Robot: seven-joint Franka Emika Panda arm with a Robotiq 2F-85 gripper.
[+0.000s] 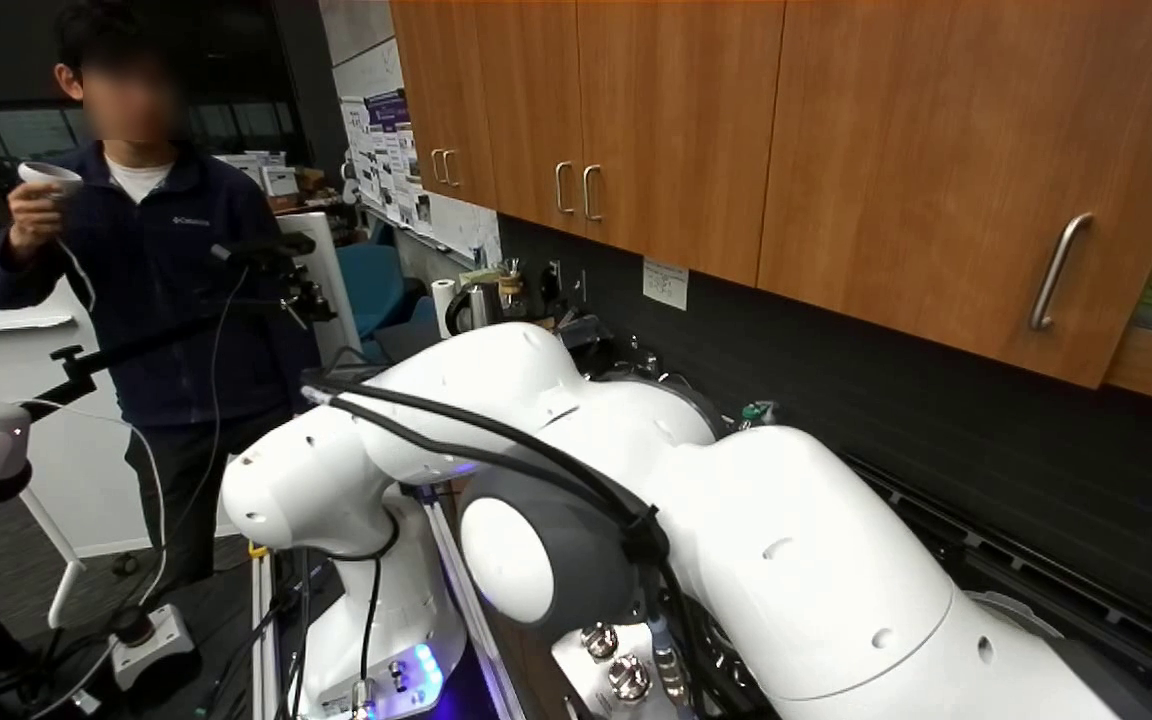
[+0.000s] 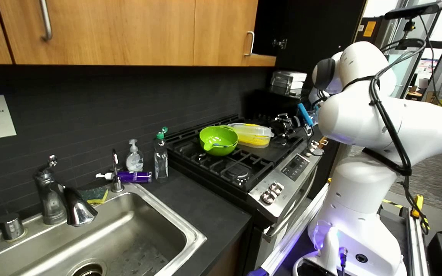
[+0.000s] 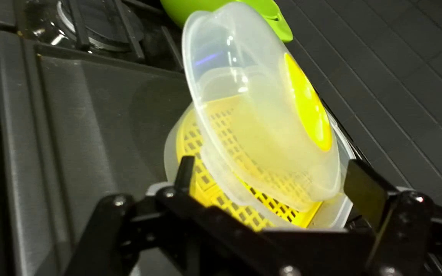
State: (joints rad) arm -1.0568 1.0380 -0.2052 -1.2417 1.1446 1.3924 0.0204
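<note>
Gripper [image 3: 276, 176] nearest in wrist view, fingers [image 3: 185, 172] spread well apart, nothing clamped; can't tell if either touches the clear tub [image 3: 172, 155]. Tub sits on the stove [image 2: 282, 182], just beyond the fingers and roughly between them, yellow slotted basket [image 3: 221, 199] inside. Translucent bowl-shaped piece [image 3: 255, 103] with a bright yellow oval leans tilted over the basket. To the left, dark griddle plate [image 3: 109, 126]; farther off on that side, a burner [image 3: 100, 25]. Green bowl [image 3: 184, 8] just past the tilted piece, far side. Dark tiled wall [image 3: 397, 88] runs along the right. In an exterior view, green-capped bottle [image 2: 161, 159] stands left of the stove, sink [image 2: 125, 237] farther left. Far left in an exterior view, person [image 1: 171, 280] holds a white cup-shaped object [image 1: 51, 178].
</note>
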